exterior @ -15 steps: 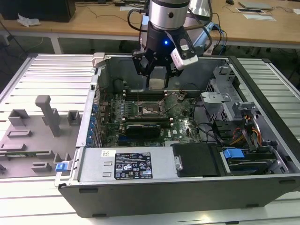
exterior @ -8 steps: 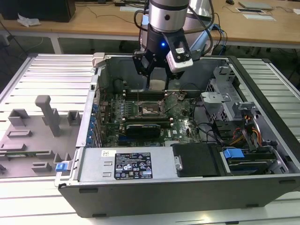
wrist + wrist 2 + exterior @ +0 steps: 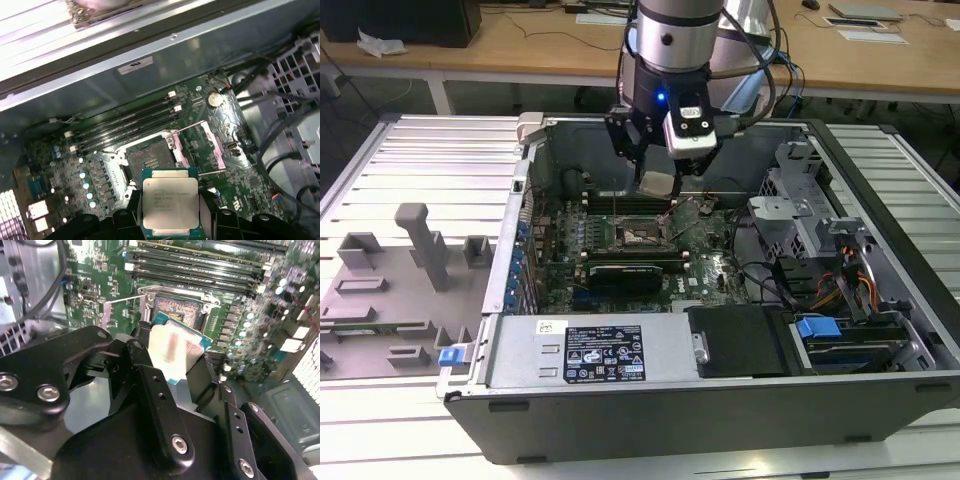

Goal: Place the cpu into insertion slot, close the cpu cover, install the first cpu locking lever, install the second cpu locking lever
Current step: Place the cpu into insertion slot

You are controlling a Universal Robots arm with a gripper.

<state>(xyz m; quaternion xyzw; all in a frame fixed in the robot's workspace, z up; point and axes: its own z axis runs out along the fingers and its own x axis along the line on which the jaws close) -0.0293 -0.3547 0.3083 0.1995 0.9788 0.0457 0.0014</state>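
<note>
While the arm (image 3: 670,40) reaches down into an open computer case (image 3: 720,420) lying on a ridged metal table (image 3: 420,150), we see in the exterior view that the gripper (image 3: 658,176) hangs above the green circuit board (image 3: 715,268). Its fingers are closed on the cpu (image 3: 658,184), a small pale square held clear of the board. The insertion slot (image 3: 638,236) sits below the chip, uncovered and with nothing in it. A grey holder tray (image 3: 410,260) lies on the table, toward the exterior view's left of the case.

In the second wrist view we look past the black fingers (image 3: 150,385), which clamp the cpu (image 3: 175,347) by two opposite edges. Beyond the chip lies the insertion slot (image 3: 177,310), its dark centre exposed, with the long memory slots (image 3: 200,265) further on. The cpu cover (image 3: 106,315) is swung open to one side of the slot.

In the first wrist view the cpu (image 3: 170,200) faces us flat, metal top showing, with a finger pressed against each side. The insertion slot (image 3: 150,157) lies just beyond it, apart from it and bare. Beside the slot the cpu cover (image 3: 212,145) is flipped open, green board showing through its window, and the thin wire locking levers (image 3: 190,126) stand released next to it.
</note>
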